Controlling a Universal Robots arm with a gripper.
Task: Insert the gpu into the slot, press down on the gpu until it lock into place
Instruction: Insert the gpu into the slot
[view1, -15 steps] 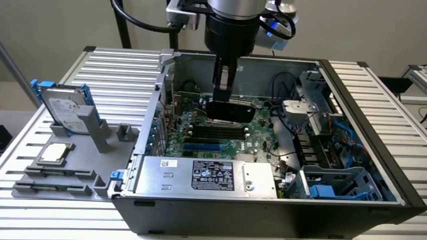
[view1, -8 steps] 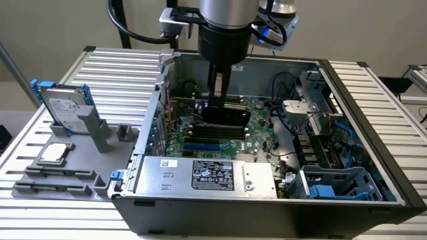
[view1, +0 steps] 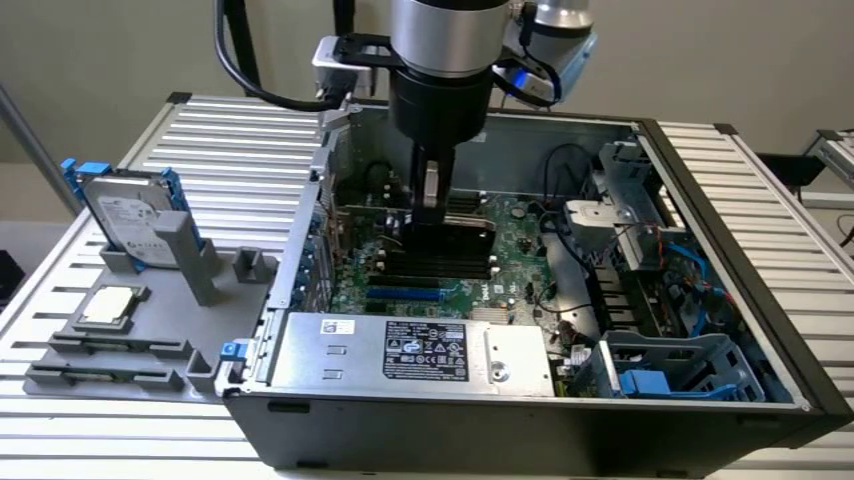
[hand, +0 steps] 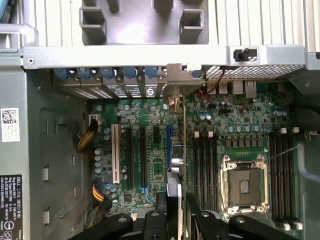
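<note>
My gripper (view1: 430, 212) reaches down into the open computer case (view1: 694, 135) over the green motherboard (view1: 514, 265). It is shut on the gpu (hand: 183, 150), a thin black card that the wrist view sees edge-on between the fingers (hand: 161, 202). The card's silvery bracket (hand: 172, 82) lies against the case's rear wall, beside the blue slot latches (hand: 129, 74). The gpu (view1: 451, 238) stands upright beside the blue expansion slot (hand: 172, 147). Its lower edge is not seated in the slot.
A grey power-supply box (view1: 414, 350) fills the case's near side. Drive cages and cables (view1: 641, 270) sit at the exterior view's right. The CPU socket (hand: 243, 185) and memory slots (hand: 205, 165) lie beside the card. A hard drive with blue rails (view1: 131, 210) stands on a grey fixture outside.
</note>
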